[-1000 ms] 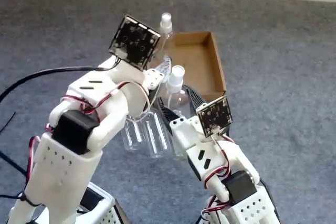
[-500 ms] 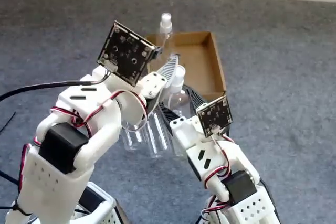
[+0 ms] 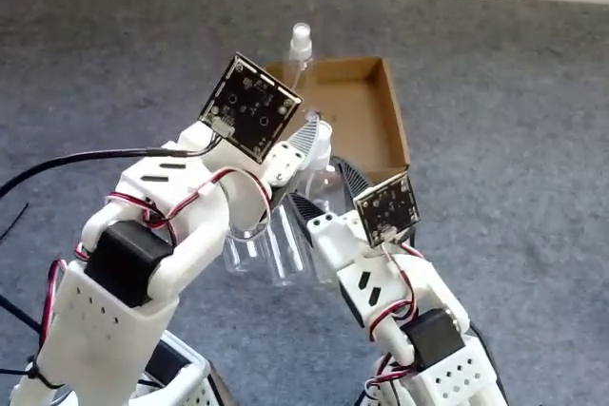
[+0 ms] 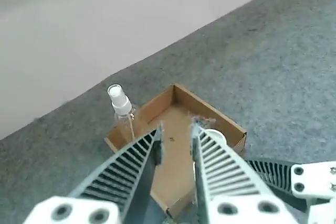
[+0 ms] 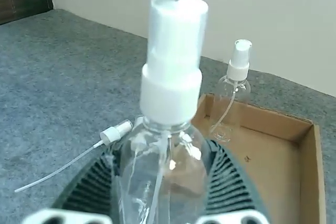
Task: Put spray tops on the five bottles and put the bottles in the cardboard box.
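Your right hand grips an upright bottle; left hand, narrowly open and empty, sits right at its spray top.

Lighting: bright, even and diffuse, with no single source evident.
Shadows: soft and faint on the grey carpet, darkest toward its far edge. There is light shade along the inner walls of the cardboard box.
Glare: small white highlights on the clear bottle. The spray top and the pale wall are close to washed out.
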